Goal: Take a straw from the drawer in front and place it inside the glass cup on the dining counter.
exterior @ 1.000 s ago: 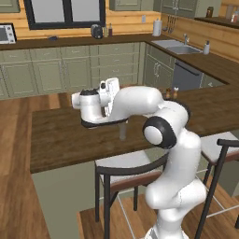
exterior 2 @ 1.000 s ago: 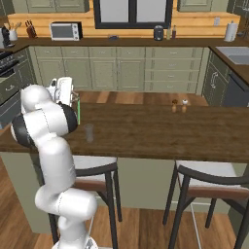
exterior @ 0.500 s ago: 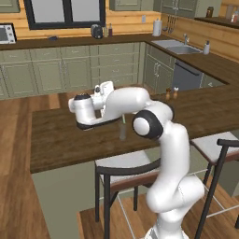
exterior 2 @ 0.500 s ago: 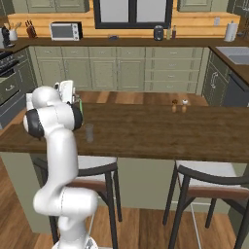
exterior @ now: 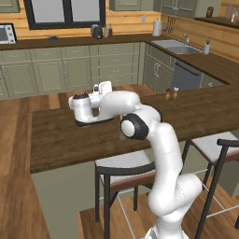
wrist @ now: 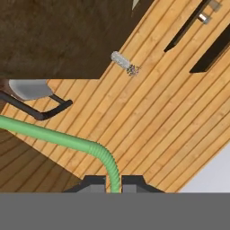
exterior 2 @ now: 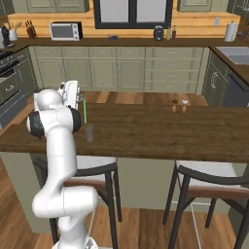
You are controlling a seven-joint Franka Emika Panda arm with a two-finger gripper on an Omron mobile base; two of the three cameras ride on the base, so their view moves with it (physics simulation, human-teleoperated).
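My gripper (exterior 2: 80,99) hangs above the left end of the dining counter (exterior 2: 155,133), shut on the straw (exterior 2: 84,111). The thin green straw hangs almost straight down from the fingers. Its lower end is just above and slightly left of the glass cup (exterior 2: 89,133), which stands upright near the counter's front edge. In the hand view the straw (wrist: 54,138) rises from between the shut fingertips of the gripper (wrist: 113,182), bends and runs off to the left. A small grey cylinder (wrist: 122,62) far beyond the counter's edge there is not the glass cup. The drawer is out of view.
Two small shakers (exterior 2: 179,105) stand on the counter's far side. Two stools (exterior 2: 90,168) with dark frames are tucked under the near edge. My white arm (exterior: 140,128) bends over the counter (exterior: 60,135). Wall cabinets, a microwave (exterior 2: 65,30) and a sink line the back.
The arm's elbow has swung in over the counter and the hand has shifted slightly to the left, still shut on the straw. The glass cup has stayed in place.
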